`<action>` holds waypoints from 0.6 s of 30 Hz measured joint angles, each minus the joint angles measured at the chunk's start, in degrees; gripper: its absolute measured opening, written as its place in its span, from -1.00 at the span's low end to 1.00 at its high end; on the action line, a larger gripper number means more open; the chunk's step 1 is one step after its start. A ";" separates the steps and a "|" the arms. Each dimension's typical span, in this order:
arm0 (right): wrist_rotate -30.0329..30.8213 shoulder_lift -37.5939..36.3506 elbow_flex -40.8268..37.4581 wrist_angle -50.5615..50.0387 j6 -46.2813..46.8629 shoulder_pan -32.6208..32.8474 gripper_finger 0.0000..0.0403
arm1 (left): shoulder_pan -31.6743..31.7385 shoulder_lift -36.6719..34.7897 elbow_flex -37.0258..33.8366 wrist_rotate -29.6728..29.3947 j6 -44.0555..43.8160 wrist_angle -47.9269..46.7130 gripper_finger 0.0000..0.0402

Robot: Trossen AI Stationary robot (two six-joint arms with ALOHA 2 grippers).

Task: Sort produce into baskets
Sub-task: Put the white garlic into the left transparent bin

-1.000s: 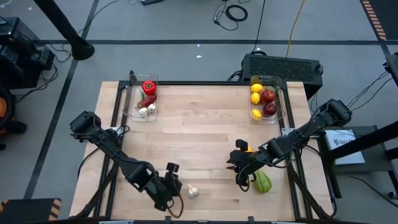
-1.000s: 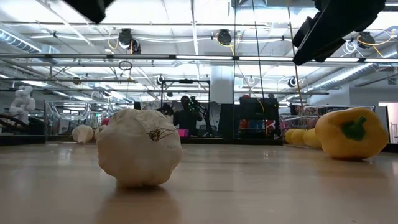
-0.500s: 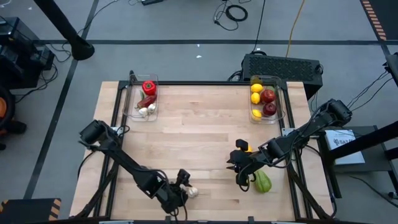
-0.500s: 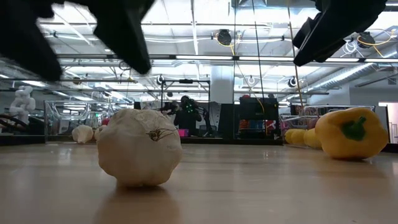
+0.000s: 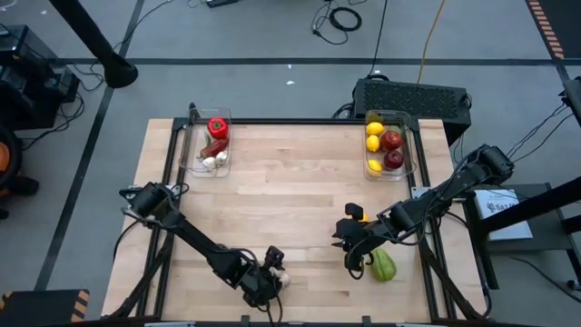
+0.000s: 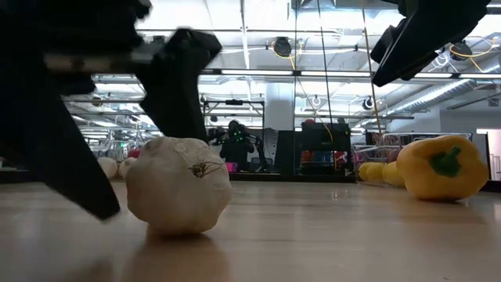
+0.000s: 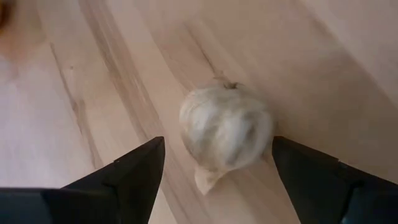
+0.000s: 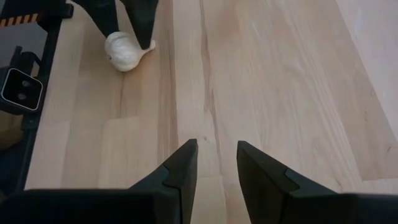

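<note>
Down at the near edge of the tabletop (image 5: 272, 209), the left pincer (image 5: 272, 275) sits low over the white garlic (image 5: 282, 280), fingers spread wide apart, one on each side of the bulb. From the left wrist view the garlic (image 7: 225, 129) lies between the two dark fingertips (image 7: 134, 168) with wood showing on both sides, so nothing is clamped. At table level, the garlic (image 6: 178, 186) rests on the wood with a dark finger (image 6: 176, 86) planted right behind it.

Over on the right, the right pincer (image 5: 349, 247) hangs above the wood, fingers only a narrow gap apart and holding nothing. Just beside it lie a green chayote (image 5: 384, 266) and a yellow pepper (image 6: 442, 167).

At the far edge, the left basket (image 5: 207, 145) holds a red pepper (image 5: 217, 127) and garlic bulbs; the right basket (image 5: 388, 145) holds lemons (image 5: 373, 129) and red apples (image 5: 390, 140).
</note>
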 joint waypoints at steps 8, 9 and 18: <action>0.02 0.00 0.00 -0.09 -0.04 0.00 -0.48 | 2.17 1.34 0.00 4.13 1.21 1.93 0.51; 0.02 0.00 0.00 -0.31 -0.04 0.00 -0.48 | 2.42 1.33 0.00 4.36 1.19 1.88 0.51; 0.04 0.00 0.00 -0.97 0.07 0.00 -0.48 | 3.91 1.31 0.00 4.75 3.14 1.48 0.33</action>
